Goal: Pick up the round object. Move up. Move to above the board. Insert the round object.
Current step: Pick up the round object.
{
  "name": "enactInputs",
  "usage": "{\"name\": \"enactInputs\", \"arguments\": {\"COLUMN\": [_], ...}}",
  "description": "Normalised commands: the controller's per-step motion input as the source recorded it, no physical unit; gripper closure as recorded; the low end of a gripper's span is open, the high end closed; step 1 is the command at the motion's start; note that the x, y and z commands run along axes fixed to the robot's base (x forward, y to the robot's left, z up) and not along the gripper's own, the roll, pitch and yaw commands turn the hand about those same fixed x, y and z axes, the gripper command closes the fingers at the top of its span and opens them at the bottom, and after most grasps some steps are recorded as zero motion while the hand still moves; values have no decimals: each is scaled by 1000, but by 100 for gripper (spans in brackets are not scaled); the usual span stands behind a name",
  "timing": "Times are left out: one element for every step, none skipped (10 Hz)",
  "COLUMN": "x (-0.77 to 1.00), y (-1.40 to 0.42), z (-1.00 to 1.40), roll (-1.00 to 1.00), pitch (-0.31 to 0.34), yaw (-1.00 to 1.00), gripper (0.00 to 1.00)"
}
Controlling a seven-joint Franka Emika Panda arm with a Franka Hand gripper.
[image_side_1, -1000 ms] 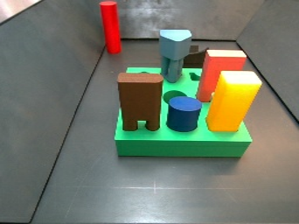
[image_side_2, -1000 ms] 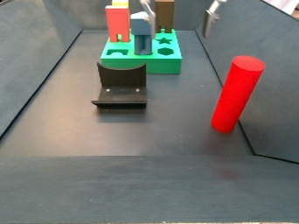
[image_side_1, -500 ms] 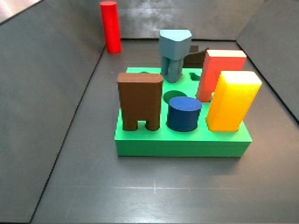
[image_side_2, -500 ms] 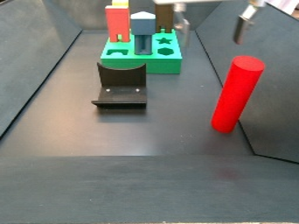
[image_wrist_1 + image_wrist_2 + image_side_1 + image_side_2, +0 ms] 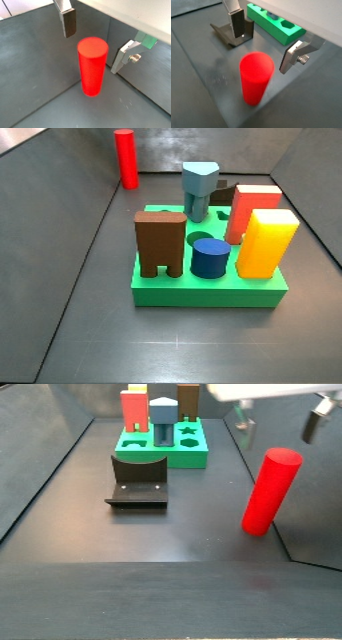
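**Hand open above red cylinder, pick not yet made**

Round object point(image 5: 271, 491) upright on the table point(image 5: 147, 534), near the wall corner, well apart from the board point(image 5: 164, 452). Not yet touched or lifted.

Hand point(image 5: 99, 39) above the round object, centred over its top, fingers wide apart: one finger point(image 5: 68, 22) on one side of the cylinder top, the other point(image 5: 125, 56) on the opposite side. Nothing between the pads. In a side view, hand point(image 5: 278, 421) hanging just over the round object, jaws straddling its axis. Likely placed so for a straight descent and a side grip on the smooth shaft.

Board beyond the fixture point(image 5: 138, 481) as seen from the round object, also visible in a wrist view point(image 5: 274, 25). Board point(image 5: 207, 291) already loaded: brown block point(image 5: 159, 243), blue cylinder point(image 5: 209, 258), yellow block point(image 5: 267, 243), red-orange block point(image 5: 253, 206), grey-blue block point(image 5: 199, 185). Round hole point(image 5: 201, 240) open behind the blue cylinder, probable target.

Judged step: pick-up approach. Next: lowering, closing. Risk: tall slim piece tipping if a finger clips it; wall close by.
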Motion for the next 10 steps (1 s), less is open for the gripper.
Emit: {"name": "enactInputs", "arguments": {"x": [-131, -51, -9, 29, 49, 0, 0, 0, 0, 0], "y": [200, 131, 97, 34, 31, 31, 34, 43, 83, 83], "z": [-146, -191, -223, -220, -254, -297, -326, -357, -337, -294], "roll": [0, 0, 0, -1, 0, 0, 0, 11, 44, 47], "pitch": [-50, -53, -60, -51, -41, -56, -57, -14, 0, 0], "yaw": [0, 0, 0, 0, 0, 0, 0, 0, 0, 0], "gripper": [0, 0, 0, 0, 0, 0, 0, 0, 0, 0]}}
